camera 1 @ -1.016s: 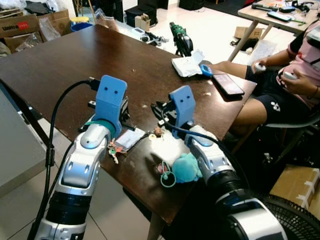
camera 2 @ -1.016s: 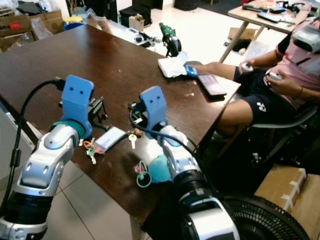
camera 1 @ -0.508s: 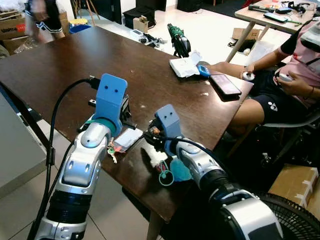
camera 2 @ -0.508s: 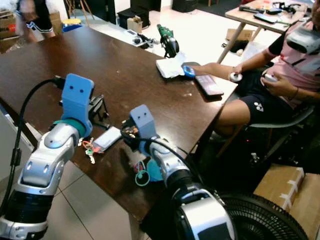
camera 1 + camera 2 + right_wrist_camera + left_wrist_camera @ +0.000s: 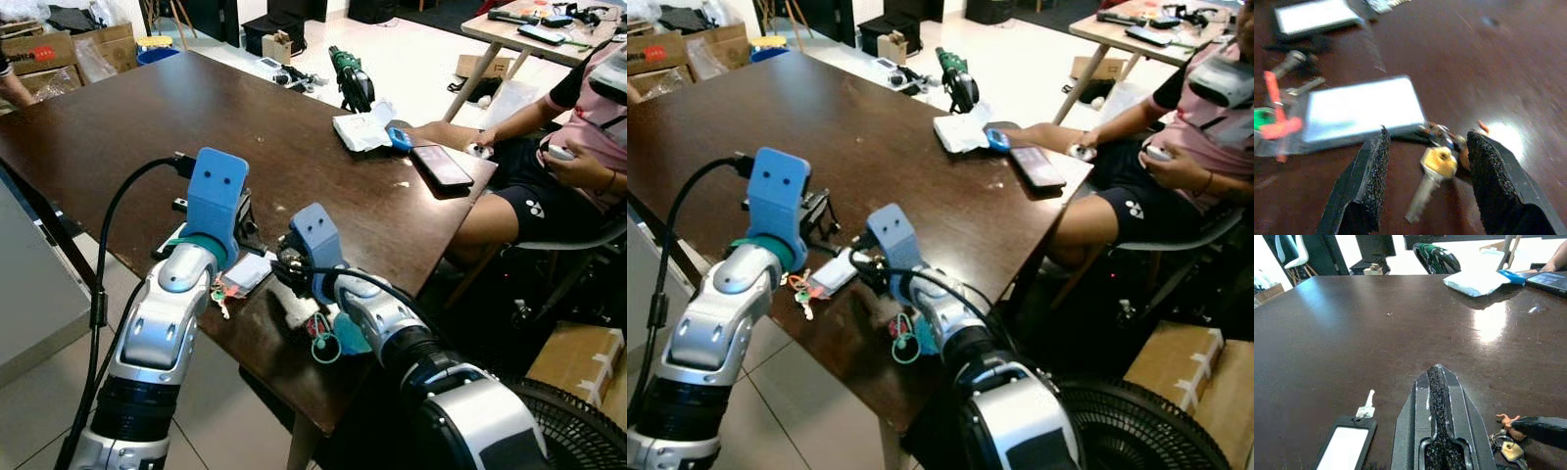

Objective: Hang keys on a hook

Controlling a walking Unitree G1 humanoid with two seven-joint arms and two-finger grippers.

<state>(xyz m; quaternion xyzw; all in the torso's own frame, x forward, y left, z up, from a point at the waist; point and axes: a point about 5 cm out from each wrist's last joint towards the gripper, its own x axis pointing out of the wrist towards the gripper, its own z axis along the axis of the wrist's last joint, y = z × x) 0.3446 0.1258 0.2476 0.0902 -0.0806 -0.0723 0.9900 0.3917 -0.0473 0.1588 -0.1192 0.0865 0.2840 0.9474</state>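
So the right gripper [image 5: 1425, 188] is low over the dark table [image 5: 147, 117] near its front edge, jaws apart with the brass key [image 5: 1436, 169] lying flat between them, not gripped. A white card holder [image 5: 1364, 110] sits just past it. The left gripper [image 5: 1442, 406] is held well above the table, fingers pressed together on nothing. A person [image 5: 578, 137] sits at the far right corner.

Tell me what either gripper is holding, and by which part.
Nothing is held. The right gripper is open, fingers either side of the gold key on the table. The left gripper is shut and empty.
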